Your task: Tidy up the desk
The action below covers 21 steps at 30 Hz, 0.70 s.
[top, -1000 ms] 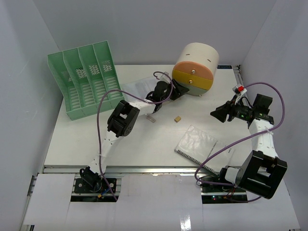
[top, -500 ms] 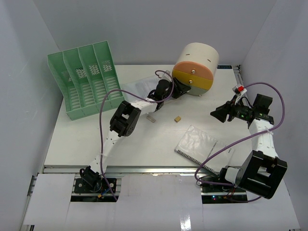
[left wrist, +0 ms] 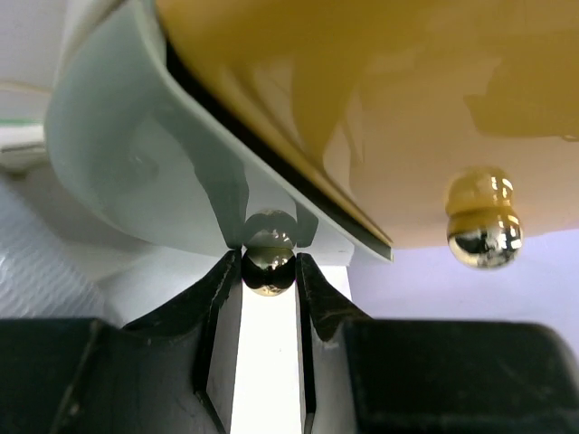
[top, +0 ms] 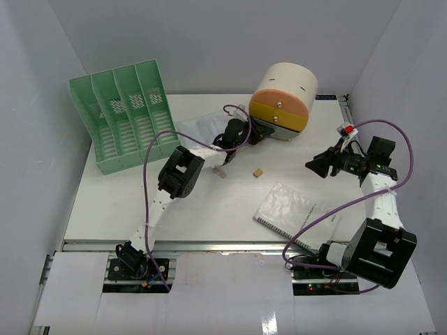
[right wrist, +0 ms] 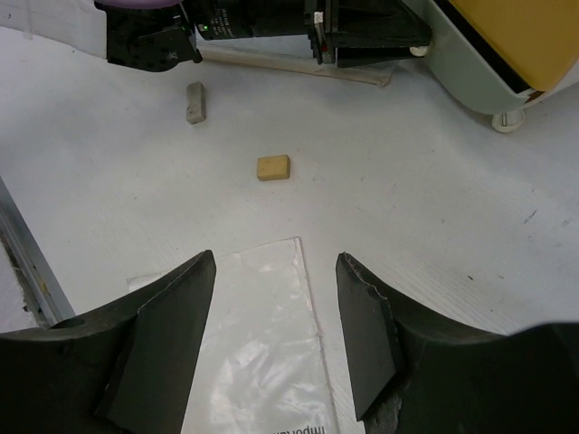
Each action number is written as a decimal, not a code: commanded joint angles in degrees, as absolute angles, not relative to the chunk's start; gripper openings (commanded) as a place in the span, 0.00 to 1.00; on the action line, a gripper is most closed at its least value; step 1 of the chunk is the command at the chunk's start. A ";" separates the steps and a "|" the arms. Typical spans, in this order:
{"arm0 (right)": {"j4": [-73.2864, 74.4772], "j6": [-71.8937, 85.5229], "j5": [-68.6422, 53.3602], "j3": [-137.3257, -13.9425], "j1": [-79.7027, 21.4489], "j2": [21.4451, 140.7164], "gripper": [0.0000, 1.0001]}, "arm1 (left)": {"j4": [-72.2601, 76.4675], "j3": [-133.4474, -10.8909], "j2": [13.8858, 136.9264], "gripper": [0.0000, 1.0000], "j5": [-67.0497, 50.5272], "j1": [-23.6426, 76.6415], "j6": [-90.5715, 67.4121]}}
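The desk (top: 140, 202) is lying flat under everything, its white top filling the middle of the top view, with aluminium rails running along the near and right edges. I am judging it stiff, heavy and smooth enough for small items to slide on. It is nothing to take hold of, and the gripping belongs to what is sitting on it. Its long axis is probably running left to right across the front of the two arms, though the slanted view makes that hard to confirm.

The green file rack (top: 122, 118) is standing at the far left corner, its slots opening upward and toward the arms. The round drawer unit (top: 283, 98) is sitting at the far edge near the middle, its drawer fronts facing the arms. A spiral notebook (top: 285, 209) in a glossy sleeve is lying skewed near the right arm, and it is looking thin, flexible and slippery.

The right gripper (right wrist: 274, 262) is hovering above the notebook's corner with its jaws apart and nothing between them.

A tan eraser (top: 258, 172) and a grey eraser (top: 219, 172) are lying apart on bare desk between the arms.

The left gripper (left wrist: 269, 260) is pressing its fingers (left wrist: 222, 289) against both sides of the lower knob (left wrist: 269, 273) on the grey-green drawer (left wrist: 136, 163). That small, shiny ball is likely slippery, and gripping it squarely across the middle is looking wise.
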<state>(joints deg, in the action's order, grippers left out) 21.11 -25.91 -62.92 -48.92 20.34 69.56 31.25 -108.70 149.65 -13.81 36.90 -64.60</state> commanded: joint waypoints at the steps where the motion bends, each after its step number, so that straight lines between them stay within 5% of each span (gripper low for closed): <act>1: 21.36 -26.63 -62.84 -48.60 20.21 68.29 0.63 | 36.27 -94.17 138.92 0.11 -17.60 37.62 -61.08; 9: 21.42 -27.34 -62.23 -48.35 19.63 68.82 0.63 | 44.83 -75.75 129.41 0.13 -21.10 38.10 -59.63; 12: 24.08 -31.79 -62.46 -49.18 17.81 69.01 0.64 | 44.25 -75.26 129.18 0.29 -21.64 37.96 -59.76; 15: 31.29 -41.46 -60.80 -51.09 10.63 69.62 0.69 | 42.16 -76.38 128.29 0.68 -22.34 37.79 -59.01; 21: 39.95 -62.17 -59.28 -50.70 0.97 67.63 0.91 | 37.32 -72.93 120.13 0.86 -22.04 35.89 -50.92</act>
<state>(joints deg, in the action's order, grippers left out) 32.13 -43.24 -59.91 -49.45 5.75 69.68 40.71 -75.80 131.51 -21.28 37.44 -58.25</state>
